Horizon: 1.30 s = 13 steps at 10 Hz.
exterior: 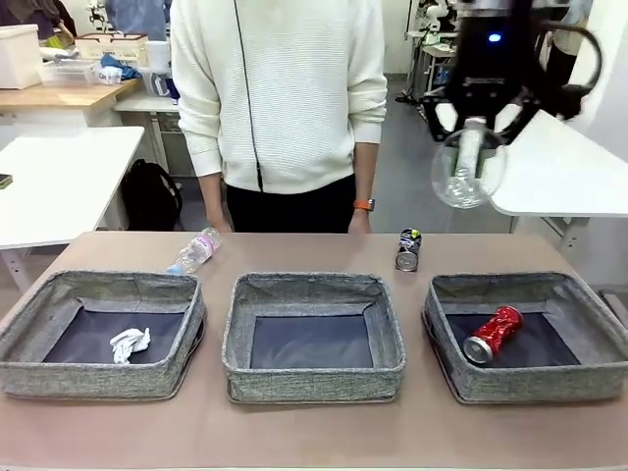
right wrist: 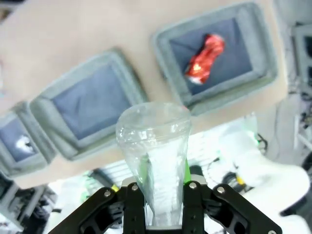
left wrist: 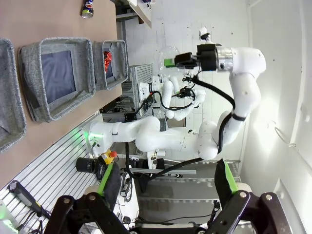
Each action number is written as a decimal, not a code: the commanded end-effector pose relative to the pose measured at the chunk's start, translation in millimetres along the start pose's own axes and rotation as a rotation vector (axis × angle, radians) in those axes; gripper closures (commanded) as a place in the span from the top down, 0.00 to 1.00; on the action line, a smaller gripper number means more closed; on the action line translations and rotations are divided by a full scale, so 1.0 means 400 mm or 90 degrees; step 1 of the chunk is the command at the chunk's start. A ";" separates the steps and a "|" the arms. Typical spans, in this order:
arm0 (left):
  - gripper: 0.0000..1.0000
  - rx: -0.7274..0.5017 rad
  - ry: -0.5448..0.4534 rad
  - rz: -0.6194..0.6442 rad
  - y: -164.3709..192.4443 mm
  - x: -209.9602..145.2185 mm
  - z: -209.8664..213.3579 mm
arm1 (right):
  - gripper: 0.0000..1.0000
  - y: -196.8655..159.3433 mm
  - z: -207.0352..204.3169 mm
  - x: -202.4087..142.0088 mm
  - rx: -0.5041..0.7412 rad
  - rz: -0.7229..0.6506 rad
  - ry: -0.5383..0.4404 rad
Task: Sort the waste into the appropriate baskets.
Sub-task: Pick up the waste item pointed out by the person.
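Hanging high over the table's (exterior: 314, 432) far right side, the clear plastic cup (exterior: 469, 179) is pinched at its narrow base by the right gripper (exterior: 473, 147), jaws pressed in on its thin walls and the open mouth pointing away from the wrist, at a height that by my read clears every fabric wall. Below it the sorting logic shows itself: the dented red can (exterior: 494, 334) lies in the right basket (exterior: 530, 385), the white paper wad (exterior: 130, 343) sits in the left basket (exterior: 98, 379), and the middle basket (exterior: 314, 381) shows only its dark floor, so that looks like the plastics bin and the cup's likely home. Waiting on the table beyond the baskets are the dark can (exterior: 408, 249) and the blue-capped bottle (exterior: 194, 251), both on their sides. Both cans carry print, too small to read. The left gripper (left wrist: 168, 195) is parked off the table, fingers spread wide on nothing
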<state>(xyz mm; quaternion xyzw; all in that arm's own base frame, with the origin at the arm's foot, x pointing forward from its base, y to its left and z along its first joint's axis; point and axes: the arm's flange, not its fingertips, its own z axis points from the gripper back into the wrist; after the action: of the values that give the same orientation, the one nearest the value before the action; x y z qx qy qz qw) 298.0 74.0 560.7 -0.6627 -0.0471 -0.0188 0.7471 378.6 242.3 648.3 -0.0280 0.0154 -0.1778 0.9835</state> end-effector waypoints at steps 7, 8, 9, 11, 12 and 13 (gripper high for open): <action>1.00 -0.012 0.004 -0.015 -0.005 -0.003 0.003 | 0.28 0.225 0.194 -0.305 0.034 -0.016 -0.163; 1.00 -0.012 0.004 -0.015 -0.005 -0.003 0.003 | 0.28 0.220 0.226 -0.325 0.053 -0.015 -0.178; 1.00 -0.012 0.004 -0.015 -0.005 -0.003 0.003 | 0.28 0.216 0.257 -0.334 0.071 -0.014 -0.179; 1.00 -0.012 0.004 -0.015 -0.005 -0.003 0.003 | 0.28 0.212 0.202 -0.317 0.054 0.011 -0.151; 1.00 -0.012 0.004 -0.015 -0.005 -0.003 0.003 | 0.28 0.212 0.202 -0.317 0.054 0.011 -0.151; 1.00 -0.012 0.004 -0.015 -0.005 -0.003 0.003 | 0.28 0.212 0.202 -0.317 0.054 0.011 -0.151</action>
<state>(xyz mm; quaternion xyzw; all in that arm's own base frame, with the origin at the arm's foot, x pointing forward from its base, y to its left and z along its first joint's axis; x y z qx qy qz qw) 297.9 74.1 560.7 -0.6628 -0.0471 -0.0188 0.7471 297.0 372.2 729.6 -0.0036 -0.1068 -0.1661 0.9803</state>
